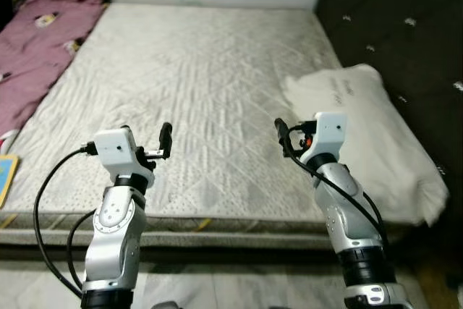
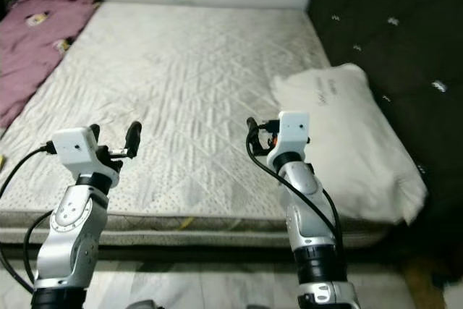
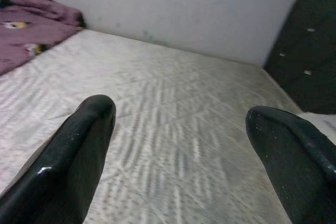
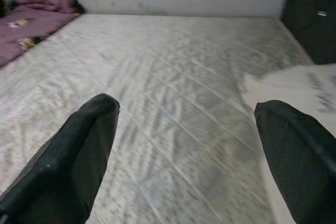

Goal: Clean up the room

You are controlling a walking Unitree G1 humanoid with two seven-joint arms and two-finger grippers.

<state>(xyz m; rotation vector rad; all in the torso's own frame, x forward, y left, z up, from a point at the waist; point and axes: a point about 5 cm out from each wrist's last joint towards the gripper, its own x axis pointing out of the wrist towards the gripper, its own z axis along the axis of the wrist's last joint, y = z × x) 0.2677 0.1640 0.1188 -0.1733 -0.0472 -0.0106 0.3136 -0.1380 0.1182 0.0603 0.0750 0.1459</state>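
Mattress (image 1: 195,92) spreads bare and quilted ahead of the robot. A white pillow (image 1: 369,142) lies on it at three o'clock against the dark headboard (image 1: 405,27); a purple blanket (image 1: 36,41) is bunched at ten o'clock. Left gripper (image 3: 178,145) and right gripper (image 4: 186,145) hover over the near edge, fingers spread wide, grasping nothing.
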